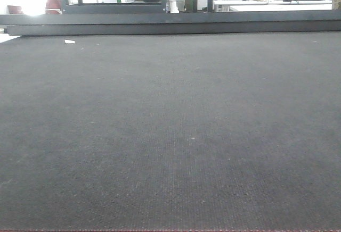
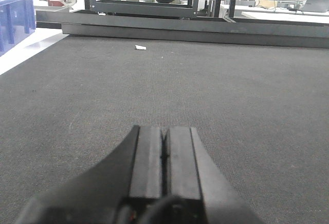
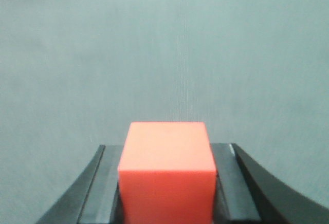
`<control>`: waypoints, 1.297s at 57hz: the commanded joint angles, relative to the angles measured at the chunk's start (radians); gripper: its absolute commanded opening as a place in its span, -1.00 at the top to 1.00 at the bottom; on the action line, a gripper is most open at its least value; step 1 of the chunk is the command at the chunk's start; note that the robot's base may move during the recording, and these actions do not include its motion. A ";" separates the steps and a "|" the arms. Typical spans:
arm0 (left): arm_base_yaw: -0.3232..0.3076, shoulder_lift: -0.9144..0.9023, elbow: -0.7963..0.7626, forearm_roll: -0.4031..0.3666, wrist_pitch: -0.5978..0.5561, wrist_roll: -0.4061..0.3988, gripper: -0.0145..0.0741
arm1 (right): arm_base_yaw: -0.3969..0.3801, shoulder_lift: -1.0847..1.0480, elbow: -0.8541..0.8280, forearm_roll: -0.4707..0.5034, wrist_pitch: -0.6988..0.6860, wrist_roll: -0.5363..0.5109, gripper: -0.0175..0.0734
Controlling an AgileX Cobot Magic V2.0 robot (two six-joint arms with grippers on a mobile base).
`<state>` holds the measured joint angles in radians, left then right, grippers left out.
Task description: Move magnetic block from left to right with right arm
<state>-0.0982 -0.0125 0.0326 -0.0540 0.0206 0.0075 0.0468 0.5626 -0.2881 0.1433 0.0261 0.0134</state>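
Observation:
The magnetic block (image 3: pixel 167 170), a plain bright-red cube, fills the bottom middle of the right wrist view. My right gripper (image 3: pixel 167 154) is shut on it, one black finger pressed against each side, and it hangs over the grey mat. In the left wrist view my left gripper (image 2: pixel 165 131) is held well above the dark mat with its two pads pressed together and nothing between them. The front view shows only the mat; neither gripper nor the block appears there.
A dark woven mat (image 1: pixel 170 136) covers the table. A small white scrap (image 1: pixel 70 42) lies near its far left edge. A low black rail (image 1: pixel 170 24) runs along the back. A blue bin (image 2: pixel 15 18) stands off the left side.

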 commanded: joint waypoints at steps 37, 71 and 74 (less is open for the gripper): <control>-0.005 -0.012 0.008 -0.003 -0.083 -0.007 0.96 | -0.005 -0.375 -0.020 -0.203 0.009 -0.013 0.07; -0.005 -0.012 0.008 -0.003 -0.083 -0.007 0.96 | -0.005 -0.375 -0.020 -0.203 0.024 -0.013 0.07; -0.005 -0.012 0.008 -0.003 -0.083 -0.007 0.96 | -0.005 -0.375 -0.020 -0.203 0.024 -0.013 0.07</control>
<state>-0.0982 -0.0125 0.0326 -0.0540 0.0206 0.0075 0.0468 0.1756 -0.2804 -0.0484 0.1333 0.0091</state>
